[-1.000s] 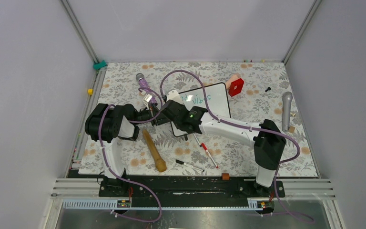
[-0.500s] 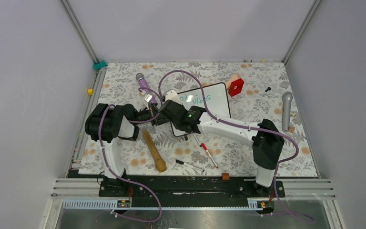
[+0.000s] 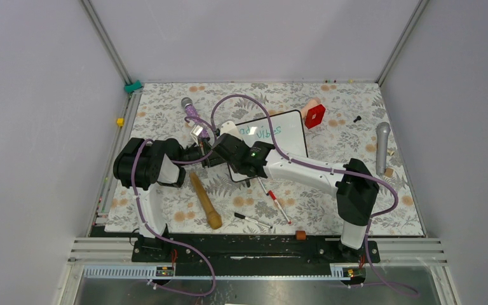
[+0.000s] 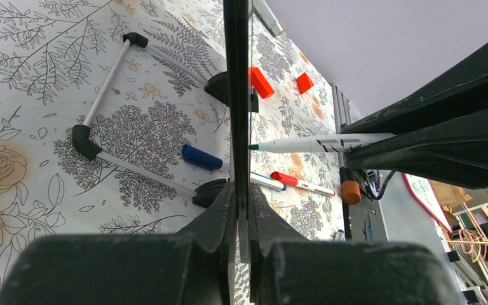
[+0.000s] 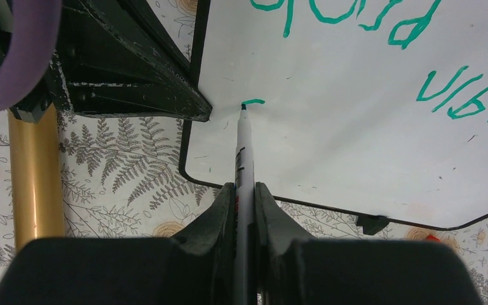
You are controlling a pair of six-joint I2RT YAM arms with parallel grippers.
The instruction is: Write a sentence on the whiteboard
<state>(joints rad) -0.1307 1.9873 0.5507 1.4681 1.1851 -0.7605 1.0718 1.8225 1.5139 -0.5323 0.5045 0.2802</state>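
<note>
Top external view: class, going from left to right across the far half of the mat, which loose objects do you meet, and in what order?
purple microphone → whiteboard → red block → small black screw → grey microphone

Plain grey walls (image 3: 38, 95) on 3 sides; floral tablecloth (image 3: 165, 114); alu rails (image 3: 419, 251) at near edge.

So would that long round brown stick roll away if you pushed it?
Probably, pushed sideways: the long round brown stick looks smooth and cylindrical, lying flat on the flowery tablecloth. It looks rigid, so it likely wouldn't bend.
</note>
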